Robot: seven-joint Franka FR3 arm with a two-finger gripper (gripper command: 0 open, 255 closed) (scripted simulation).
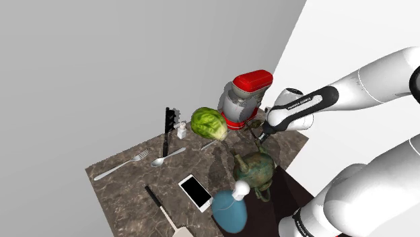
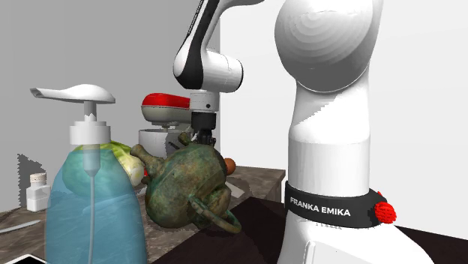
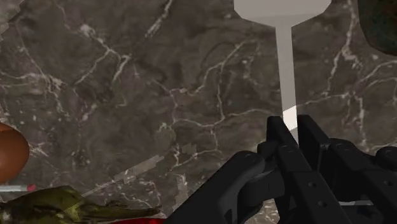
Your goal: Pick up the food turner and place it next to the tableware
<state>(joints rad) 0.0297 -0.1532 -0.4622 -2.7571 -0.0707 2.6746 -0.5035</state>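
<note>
Holds the food turner (image 3: 285, 57) by its pale grey stem, claw (image 3: 291, 121) clamped on it seemingly near the end, broad head pointing away above the dark marbled desk (image 3: 127, 76). Hangs close by the green teapot (image 1: 256, 168) and red-topped mixer (image 1: 246, 101), well apart from the fork (image 1: 121, 166) and spoon (image 1: 167, 157) across the desk. Reads "FRANKA EMIKA" on the arm's black band (image 2: 322, 210).

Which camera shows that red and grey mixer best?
The shoulder view: the mixer stands almost whole beside the lettuce. In the second exterior view the green kettle hides its lower part.
</note>
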